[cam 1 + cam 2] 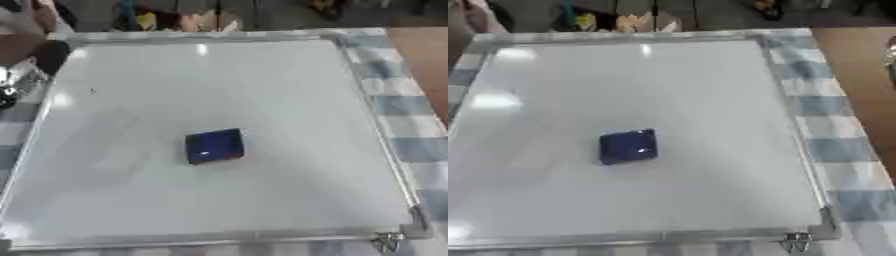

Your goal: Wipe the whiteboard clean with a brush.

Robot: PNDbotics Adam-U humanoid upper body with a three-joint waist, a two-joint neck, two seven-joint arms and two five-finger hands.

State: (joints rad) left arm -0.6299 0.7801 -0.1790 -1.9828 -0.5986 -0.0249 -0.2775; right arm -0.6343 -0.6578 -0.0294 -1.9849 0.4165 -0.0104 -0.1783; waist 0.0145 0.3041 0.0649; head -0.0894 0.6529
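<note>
Brush point(213, 146) sat flat near the middle of the whiteboard point(289, 90), untouched, long axis running roughly 9 to 3, slightly tilted. My left hand point(19, 75) showed at about 10 o'clock from it, so nearer; couldn't tell its fingers. Right hand wasn't visible.

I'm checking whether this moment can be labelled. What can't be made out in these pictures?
- Marks on the whiteboard: only a tiny speck shows in the left eye view; glare and blur hide any faint writing.
- Blue brush: its underside is hidden.
- Dark and silver shape at the left edge of the left eye view: my left hand, cut off, its fingers unclear.
- Small metal item at the board's near corner: too small.
</note>
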